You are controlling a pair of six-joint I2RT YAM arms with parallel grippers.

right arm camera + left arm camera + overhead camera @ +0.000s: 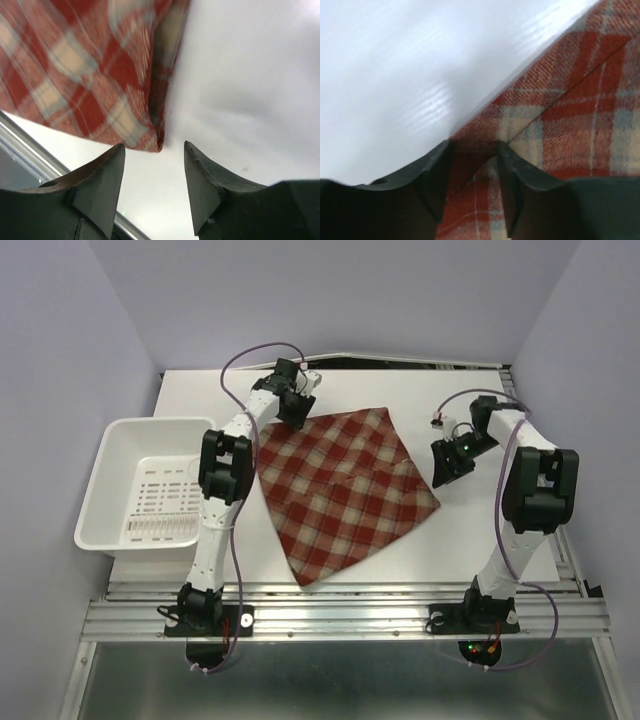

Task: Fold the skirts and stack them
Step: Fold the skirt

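One red, maroon and cream plaid skirt (340, 490) lies spread flat on the white table, turned like a diamond. My left gripper (297, 412) is down at its far left corner. In the left wrist view the left gripper (473, 146) is open, with its fingers astride the skirt's (570, 110) edge and flat cloth showing between them. My right gripper (443, 475) sits just right of the skirt's right corner. In the right wrist view the right gripper (154, 145) is open and empty, and the skirt's (90, 75) corner lies just past the fingertips.
A white perforated plastic basket (112, 445) stands at the table's left edge, beside the left arm. The table (480, 530) has a metal rail (340, 615) along its front edge. Lilac walls close in the left, right and back.
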